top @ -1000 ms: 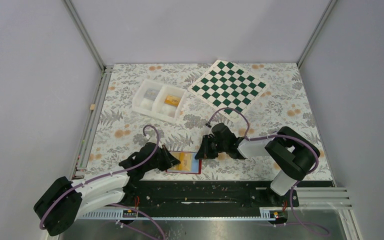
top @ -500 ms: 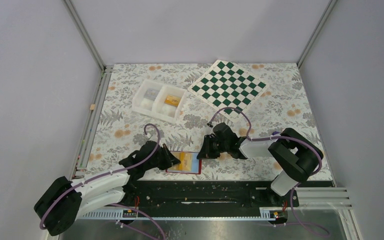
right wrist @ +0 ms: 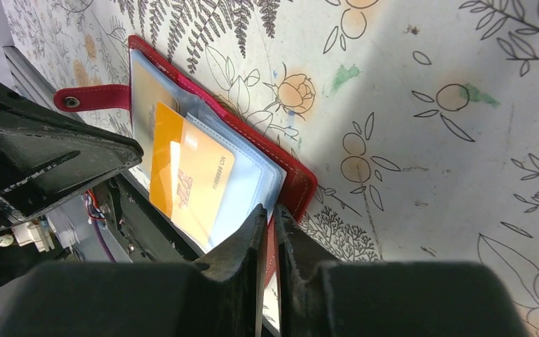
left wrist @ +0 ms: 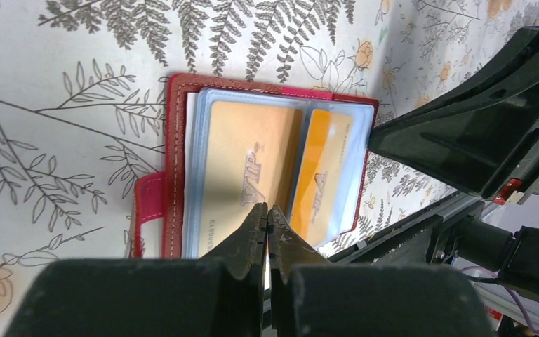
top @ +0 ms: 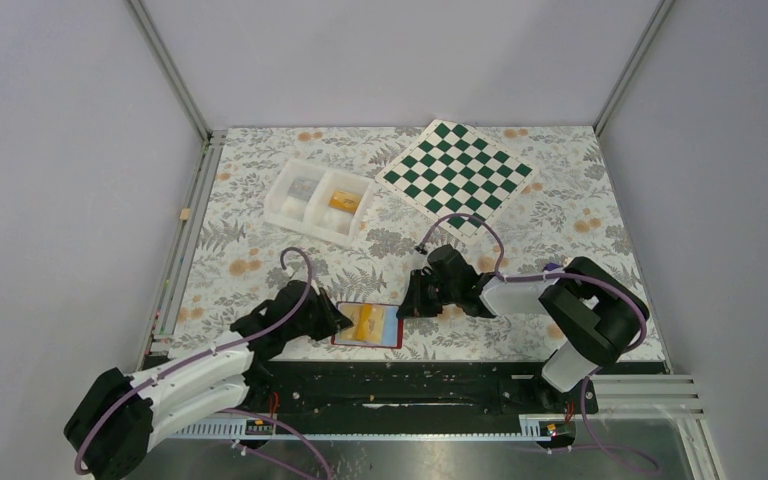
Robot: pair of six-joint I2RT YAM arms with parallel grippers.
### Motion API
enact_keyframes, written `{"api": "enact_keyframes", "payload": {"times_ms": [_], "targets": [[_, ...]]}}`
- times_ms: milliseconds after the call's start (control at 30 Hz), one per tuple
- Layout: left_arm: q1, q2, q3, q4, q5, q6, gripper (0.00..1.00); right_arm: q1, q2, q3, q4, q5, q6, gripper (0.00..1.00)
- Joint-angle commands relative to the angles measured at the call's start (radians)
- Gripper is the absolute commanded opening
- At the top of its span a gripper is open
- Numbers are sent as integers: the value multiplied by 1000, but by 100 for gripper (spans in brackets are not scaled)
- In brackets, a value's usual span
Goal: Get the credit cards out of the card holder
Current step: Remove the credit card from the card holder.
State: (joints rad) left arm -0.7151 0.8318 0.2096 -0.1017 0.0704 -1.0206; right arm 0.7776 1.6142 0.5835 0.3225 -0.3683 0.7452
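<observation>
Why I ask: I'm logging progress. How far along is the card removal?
Done: the card holder lies open on the table. In hand: the right gripper appears to pinch its edge, while the left gripper, shut, has its tips at the credit cards. Left: one card sits fully in its pale blue sleeve, the other is partly out.

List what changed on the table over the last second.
The left arm swung slightly to its left and back, taking the left gripper a touch left at the card holder's left edge. The right arm's elbow eased slightly right. Nothing was grasped or released. The card holder, the credit cards in it, the right gripper, the white tray and the chessboard stayed put.
</observation>
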Motion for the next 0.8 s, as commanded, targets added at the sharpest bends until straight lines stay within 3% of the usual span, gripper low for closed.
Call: {"api": "enact_keyframes", "payload": {"times_ms": [0,67,167,300,767], "targets": [[8,-11,39,-2,-6,9,0,-18,-29,-12,-66,42,-40,16],[9,10,44,47,28,22,0,-18,-32,-8,-66,39,-38,16],[9,43,49,118,79,32,19,-19,-31,-4,-65,36,-35,16],[9,81,51,164,92,59,34,-19,-29,-5,-61,36,-36,16],[7,180,13,319,166,63,39,-19,-23,-1,-60,33,-36,18]]}}
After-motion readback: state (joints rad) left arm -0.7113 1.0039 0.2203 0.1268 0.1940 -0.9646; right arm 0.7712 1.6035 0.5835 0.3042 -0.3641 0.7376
